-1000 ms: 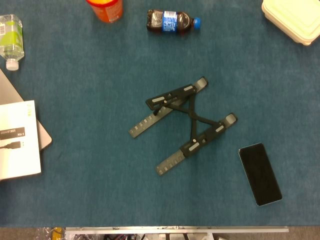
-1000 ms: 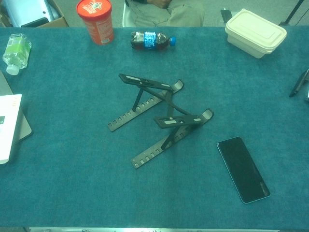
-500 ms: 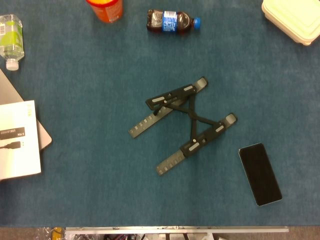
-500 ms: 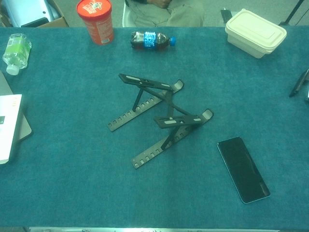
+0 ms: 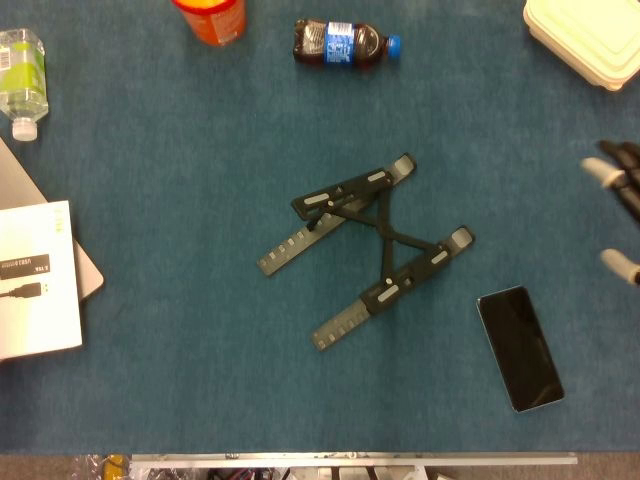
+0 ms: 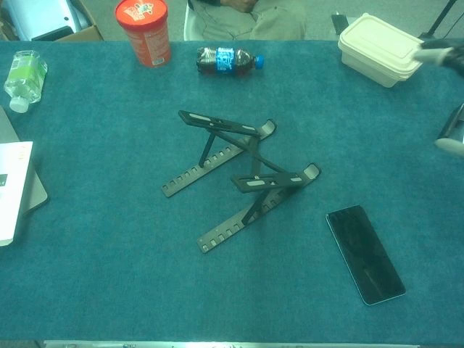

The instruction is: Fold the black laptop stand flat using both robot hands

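One hand only in view: right hand [image 5: 620, 215] just entering at the right edge of the table [image 5: 180, 180], fingers spread apart and blurred, holding nothing, well apart from the stand. Left hand nowhere in either view. Black laptop stand [image 5: 365, 250] near the middle of the table, still propped open, two raised top bars over two notched base rails, joined by crossing struts. Probably light, stiff plastic or metal with hinged joints: likely to skate on the blue cloth if pushed from one side, so best pinned at one base rail while the raised bar above is pressed down at its free end. Thin bars, little to grab; hinges and notches could nip or jam. Closest to the hand, a dark phone [image 5: 519, 347] lying flat toward the near right corner; a cream lunch box [image 5: 585, 40] at the far right corner. Along the far edge, a cola bottle [image 5: 342, 43] on its side and an orange tub [image 5: 210, 17]. Toward the left edge, a green bottle [image 5: 21, 75] and a white box [image 5: 35, 280] resting on a grey laptop [image 5: 88, 275].
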Controlling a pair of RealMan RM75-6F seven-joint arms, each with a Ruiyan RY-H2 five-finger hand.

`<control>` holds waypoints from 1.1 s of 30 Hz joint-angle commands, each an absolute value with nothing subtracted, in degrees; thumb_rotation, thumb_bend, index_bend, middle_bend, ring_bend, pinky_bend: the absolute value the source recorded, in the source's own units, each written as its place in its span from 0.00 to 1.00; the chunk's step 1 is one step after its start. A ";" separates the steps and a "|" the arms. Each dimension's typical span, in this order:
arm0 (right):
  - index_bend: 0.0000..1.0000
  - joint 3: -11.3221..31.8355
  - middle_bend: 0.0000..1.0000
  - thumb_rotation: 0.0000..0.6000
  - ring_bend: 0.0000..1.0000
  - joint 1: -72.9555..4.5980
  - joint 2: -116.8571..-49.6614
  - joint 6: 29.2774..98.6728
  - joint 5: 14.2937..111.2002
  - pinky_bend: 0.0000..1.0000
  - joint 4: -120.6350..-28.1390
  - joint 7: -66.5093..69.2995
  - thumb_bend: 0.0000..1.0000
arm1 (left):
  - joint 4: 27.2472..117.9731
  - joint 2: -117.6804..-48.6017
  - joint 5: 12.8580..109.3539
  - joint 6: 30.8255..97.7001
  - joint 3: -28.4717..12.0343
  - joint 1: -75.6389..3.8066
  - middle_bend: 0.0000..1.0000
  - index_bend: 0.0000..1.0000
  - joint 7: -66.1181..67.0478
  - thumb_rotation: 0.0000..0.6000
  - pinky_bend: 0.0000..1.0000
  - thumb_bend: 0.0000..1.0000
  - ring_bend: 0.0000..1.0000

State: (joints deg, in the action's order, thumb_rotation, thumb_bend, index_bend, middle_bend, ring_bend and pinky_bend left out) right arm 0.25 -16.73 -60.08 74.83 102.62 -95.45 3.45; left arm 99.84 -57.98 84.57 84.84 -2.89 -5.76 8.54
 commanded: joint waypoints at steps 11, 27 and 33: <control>0.00 1.34 0.00 1.00 0.00 -26.64 -67.00 60.95 102.68 0.00 -101.53 -5.34 0.00 | 99.59 -56.63 84.95 85.43 -2.36 -4.97 0.15 0.19 7.12 1.00 0.02 0.36 0.04; 0.00 2.61 0.00 1.00 0.00 -27.81 -84.07 62.48 98.73 0.00 -94.90 -16.59 0.00 | 97.35 -56.24 84.95 84.69 -1.91 -4.73 0.15 0.18 4.43 1.00 0.02 0.36 0.04; 0.00 1.72 0.00 1.00 0.00 -28.38 -85.97 62.09 98.23 0.00 -94.04 -17.23 0.00 | 96.71 -56.07 84.76 84.06 -1.65 -4.71 0.15 0.18 3.66 1.00 0.02 0.36 0.04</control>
